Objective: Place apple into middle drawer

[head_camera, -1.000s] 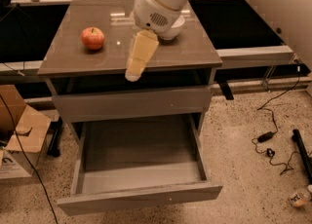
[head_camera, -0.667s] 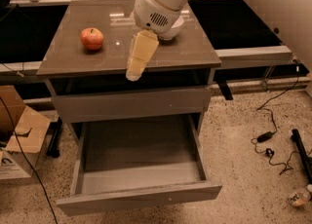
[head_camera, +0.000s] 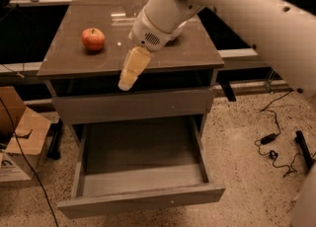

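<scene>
Gripper: jaw state cannot be told. It hangs tilted down-left over the front edge of the cabinet top, its tip in front of the dark gap above the upper drawer front. Compared with 1.0 s ago, it has shifted slightly left and lower. Apple: unchanged, resting on the top's left side, well apart from the gripper. Middle drawer: pulled out as before, nothing inside.
</scene>
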Controlling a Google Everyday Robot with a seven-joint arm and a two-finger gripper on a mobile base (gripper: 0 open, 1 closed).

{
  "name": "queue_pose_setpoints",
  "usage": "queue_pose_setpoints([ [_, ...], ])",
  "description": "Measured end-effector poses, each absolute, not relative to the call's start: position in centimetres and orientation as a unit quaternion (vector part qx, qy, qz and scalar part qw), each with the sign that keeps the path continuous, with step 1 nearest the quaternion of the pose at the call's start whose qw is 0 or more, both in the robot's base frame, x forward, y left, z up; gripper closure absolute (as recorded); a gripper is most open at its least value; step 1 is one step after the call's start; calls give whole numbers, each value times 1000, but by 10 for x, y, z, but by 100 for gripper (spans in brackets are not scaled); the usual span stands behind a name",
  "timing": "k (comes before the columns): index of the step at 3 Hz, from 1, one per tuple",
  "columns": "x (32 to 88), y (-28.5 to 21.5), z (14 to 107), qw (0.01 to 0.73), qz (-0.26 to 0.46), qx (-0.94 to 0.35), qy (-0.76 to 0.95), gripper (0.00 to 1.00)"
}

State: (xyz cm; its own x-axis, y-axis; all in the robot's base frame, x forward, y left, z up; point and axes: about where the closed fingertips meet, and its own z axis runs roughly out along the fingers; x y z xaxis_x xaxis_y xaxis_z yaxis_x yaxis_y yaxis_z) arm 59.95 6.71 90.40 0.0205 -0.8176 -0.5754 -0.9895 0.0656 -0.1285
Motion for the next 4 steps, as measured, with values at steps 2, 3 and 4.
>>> queue_pose_setpoints([
  [2,670,108,865,308,220,-630,678,0],
  [3,701,124,860,326,234,-619,675,0],
  [4,734,147,859,344,249,-614,666,0],
])
